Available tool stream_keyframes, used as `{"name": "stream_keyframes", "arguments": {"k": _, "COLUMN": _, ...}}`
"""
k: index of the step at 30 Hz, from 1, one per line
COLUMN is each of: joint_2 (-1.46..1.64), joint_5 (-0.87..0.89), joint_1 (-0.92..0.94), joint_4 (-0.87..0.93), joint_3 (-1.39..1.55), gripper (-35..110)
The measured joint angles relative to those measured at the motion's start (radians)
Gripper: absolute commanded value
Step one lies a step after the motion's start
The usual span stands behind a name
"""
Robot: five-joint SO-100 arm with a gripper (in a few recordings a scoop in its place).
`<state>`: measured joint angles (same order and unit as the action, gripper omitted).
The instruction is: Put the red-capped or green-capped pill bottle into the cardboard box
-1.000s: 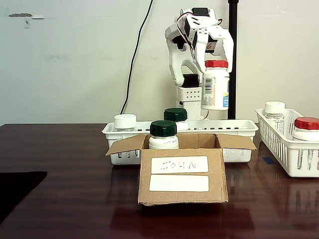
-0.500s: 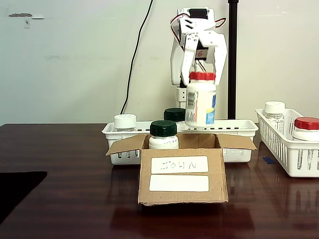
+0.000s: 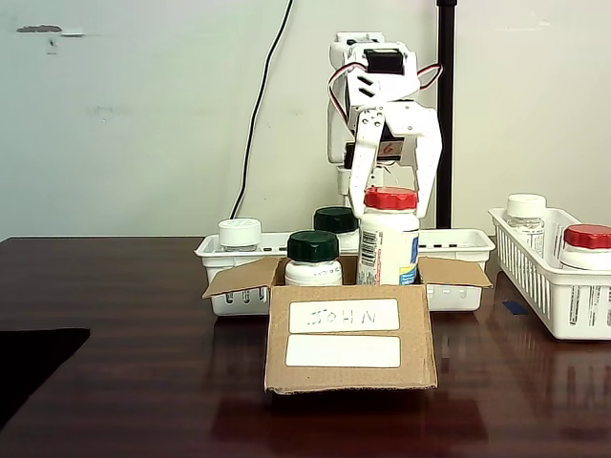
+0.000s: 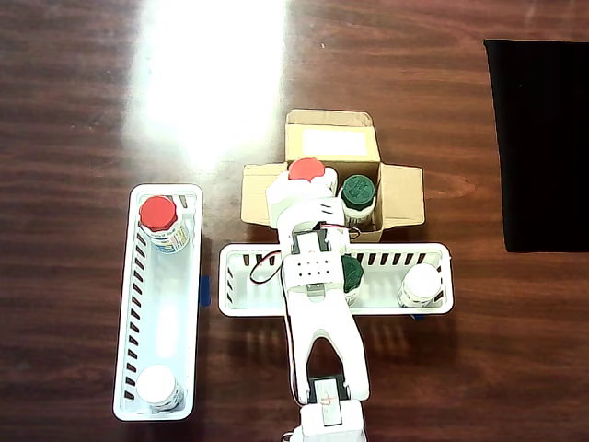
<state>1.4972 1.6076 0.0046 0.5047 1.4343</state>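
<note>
Claw point(image 3: 393, 196) of the white arm — its two fingers closed on either side of the red cap of the pill bottle point(image 3: 388, 250), which stands upright with its lower part inside the cardboard box point(image 3: 349, 336). In the fixed view the bottle's cap and labelled body rise above the box's rear edge, at the right half of the opening; whether its base rests on the box floor cannot be told. In the overhead view the red cap of the pill bottle point(image 4: 306, 170) shows just beyond the claw point(image 4: 304, 189), inside the cardboard box point(image 4: 331, 145), whose side flaps lie spread outward.

Beside it in the box stands a green-capped bottle point(image 3: 313, 259), upright, to the left in the fixed view and to the right in the overhead view point(image 4: 358, 195). The front of the box carries two white labels, the upper one with handwriting.

Behind the box a long white slotted basket point(image 3: 456, 246) lies crosswise on the dark wooden table point(image 3: 124, 324); it holds a white-capped bottle point(image 3: 240, 234) at one end and a second green-capped bottle point(image 3: 335, 223), partly hidden by the arm in the overhead view.

A second white basket point(image 3: 554, 286) at the right edge of the fixed view holds another red-capped bottle point(image 3: 585, 246) and another white-capped bottle point(image 3: 526, 218) — well apart, at opposite ends of the basket in the overhead view.
</note>
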Motion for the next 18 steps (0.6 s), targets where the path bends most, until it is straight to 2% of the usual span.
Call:
{"name": "stream_keyframes", "arguments": {"k": 10, "joint_2": -0.006, "joint_5": 0.072, "joint_1": 0.0, "joint_4": -0.158, "joint_3": 0.238, "gripper": 46}}
{"name": "stream_keyframes", "arguments": {"k": 18, "joint_2": 0.014, "joint_5": 0.072, "joint_1": -0.002, "joint_4": -0.178, "joint_3": 0.272, "gripper": 54}}
